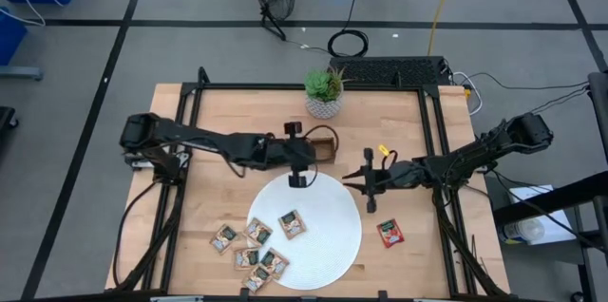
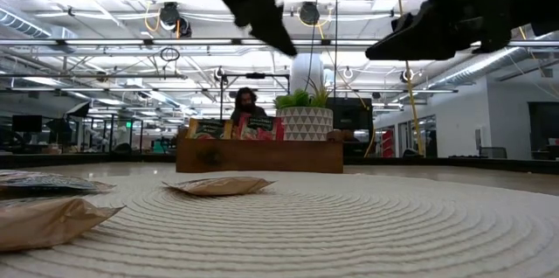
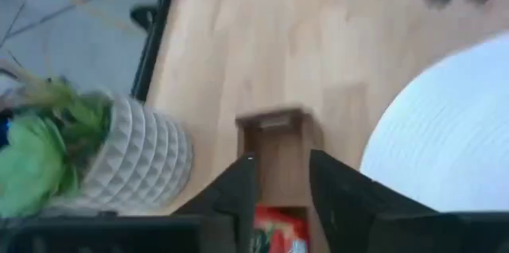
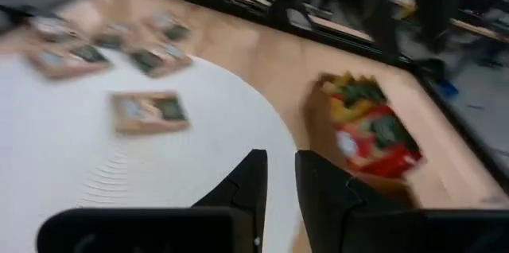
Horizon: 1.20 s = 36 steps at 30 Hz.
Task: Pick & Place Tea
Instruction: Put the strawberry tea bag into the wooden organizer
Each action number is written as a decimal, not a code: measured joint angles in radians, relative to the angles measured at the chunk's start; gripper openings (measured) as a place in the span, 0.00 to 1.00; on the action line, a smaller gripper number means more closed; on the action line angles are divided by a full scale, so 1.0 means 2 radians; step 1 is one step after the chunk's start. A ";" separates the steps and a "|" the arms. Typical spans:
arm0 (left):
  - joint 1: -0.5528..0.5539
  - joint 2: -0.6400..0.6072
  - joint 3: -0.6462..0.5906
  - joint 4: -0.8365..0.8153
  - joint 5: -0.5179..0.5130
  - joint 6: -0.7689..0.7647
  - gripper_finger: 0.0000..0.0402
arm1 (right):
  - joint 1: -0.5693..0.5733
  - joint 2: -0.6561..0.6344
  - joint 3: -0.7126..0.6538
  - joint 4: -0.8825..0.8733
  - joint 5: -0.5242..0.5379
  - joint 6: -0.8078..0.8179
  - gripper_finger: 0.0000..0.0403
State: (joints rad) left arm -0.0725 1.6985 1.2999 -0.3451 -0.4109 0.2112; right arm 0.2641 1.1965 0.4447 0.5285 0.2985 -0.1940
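Tea sachets [image 1: 292, 223]: flat, light, soft foil-paper, likely slippery (judgement); best pinched across raised edge. Several on white plate [image 1: 328, 198] and beside it, one red sachet [image 1: 389, 234] on desk, more in wooden tray [image 1: 324, 144]. Left gripper [image 3: 280, 175] over tray, jaws parted, empty. Right gripper [image 4: 280, 175] above plate edge, jaws narrow, nothing held.

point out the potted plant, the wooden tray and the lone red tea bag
potted plant [image 1: 324, 93], high view, leaves above the pot
wooden tray [image 2: 259, 156], low view, front wall
red tea bag [image 1: 389, 234], high view, its middle
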 joint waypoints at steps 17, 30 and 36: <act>-0.038 -0.016 0.000 0.069 0.072 -0.043 0.59 | 0.151 0.050 0.201 -0.534 -0.094 0.354 0.47; -0.067 -0.009 0.000 0.080 0.072 -0.044 0.60 | 0.263 0.053 0.146 -0.579 -0.175 0.789 0.52; -0.073 -0.009 0.000 0.076 0.072 -0.039 0.60 | 0.288 0.031 0.054 -0.456 -0.177 0.935 0.51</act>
State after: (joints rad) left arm -0.2192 1.6806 1.2995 -0.1933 -0.2668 0.1331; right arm 0.8401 1.2595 0.5522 -0.3842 -0.0559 1.6761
